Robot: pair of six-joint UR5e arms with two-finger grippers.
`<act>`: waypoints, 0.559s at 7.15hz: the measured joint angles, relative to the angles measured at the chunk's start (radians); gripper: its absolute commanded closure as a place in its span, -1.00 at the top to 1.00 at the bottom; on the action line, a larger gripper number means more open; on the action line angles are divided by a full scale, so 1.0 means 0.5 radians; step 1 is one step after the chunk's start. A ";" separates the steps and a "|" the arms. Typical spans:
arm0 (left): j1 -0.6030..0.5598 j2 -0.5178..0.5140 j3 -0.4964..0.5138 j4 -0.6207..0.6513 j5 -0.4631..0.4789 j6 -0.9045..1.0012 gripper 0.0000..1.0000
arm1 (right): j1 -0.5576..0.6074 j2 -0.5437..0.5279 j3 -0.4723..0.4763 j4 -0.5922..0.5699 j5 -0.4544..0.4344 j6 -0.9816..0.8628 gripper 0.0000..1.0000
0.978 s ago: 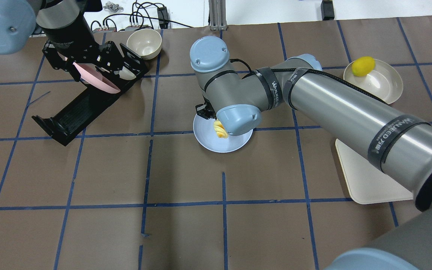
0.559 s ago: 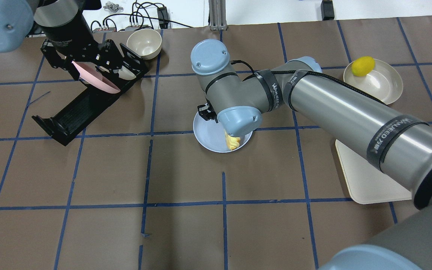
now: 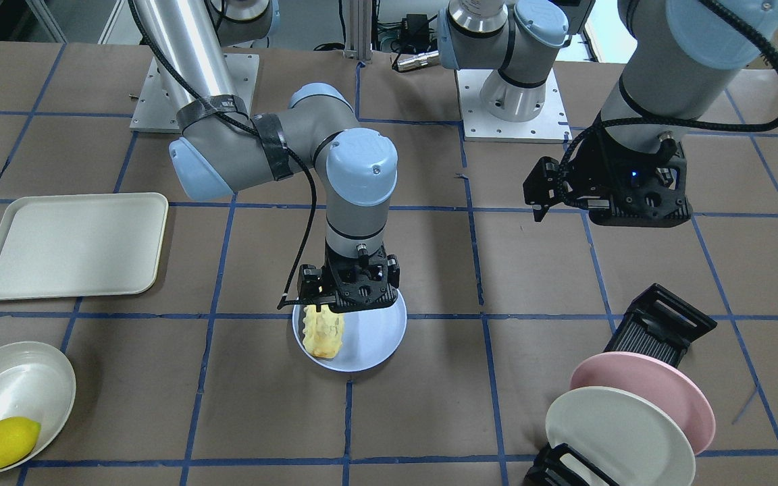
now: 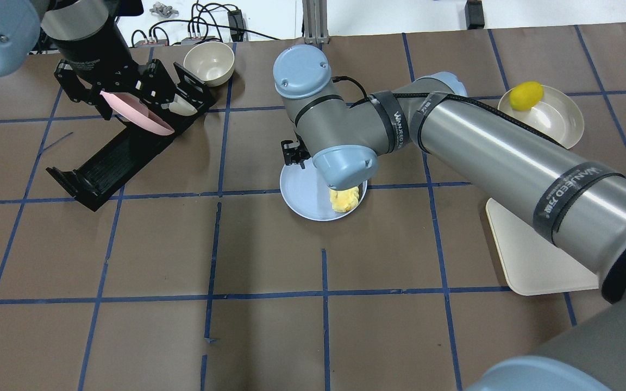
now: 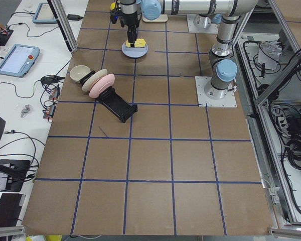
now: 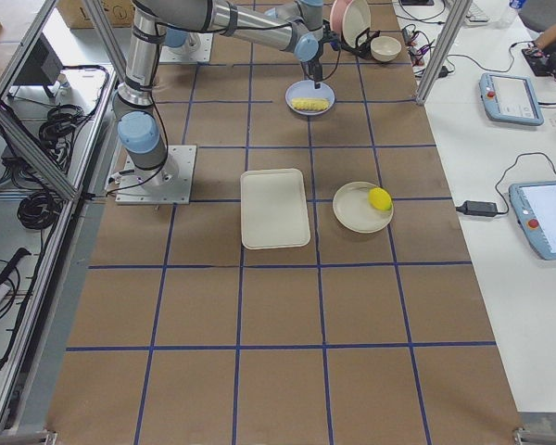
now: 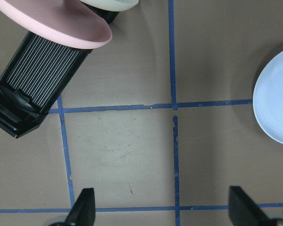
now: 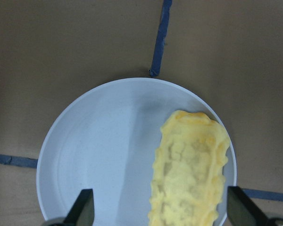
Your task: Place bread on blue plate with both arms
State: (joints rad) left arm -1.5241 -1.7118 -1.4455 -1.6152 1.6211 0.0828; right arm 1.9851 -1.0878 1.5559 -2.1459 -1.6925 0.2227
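Pale yellow, the bread (image 8: 191, 169) lies flat on the right half of the blue plate (image 8: 99, 155), at the lower right of the right wrist view. The right gripper (image 8: 162, 209) hangs above it, fingers spread wide, gripping nothing. The left gripper (image 7: 162, 212), fingers likewise apart and empty, hovers over the brown table paper (image 7: 118, 155).
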 measured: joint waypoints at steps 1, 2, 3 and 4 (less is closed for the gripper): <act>0.001 -0.002 -0.002 0.000 0.000 0.000 1.00 | -0.020 -0.010 0.000 0.018 0.002 -0.024 0.97; 0.000 -0.003 -0.004 0.001 0.001 0.000 1.00 | -0.066 -0.026 0.005 0.040 0.021 -0.068 0.97; -0.001 -0.004 -0.004 0.001 0.000 0.000 1.00 | -0.146 -0.073 0.011 0.087 0.068 -0.153 0.99; -0.001 -0.005 -0.005 0.000 -0.001 0.000 1.00 | -0.241 -0.149 0.013 0.168 0.117 -0.266 0.99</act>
State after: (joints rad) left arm -1.5247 -1.7143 -1.4480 -1.6151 1.6205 0.0828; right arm 1.8648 -1.1624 1.5622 -2.0619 -1.6342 0.0898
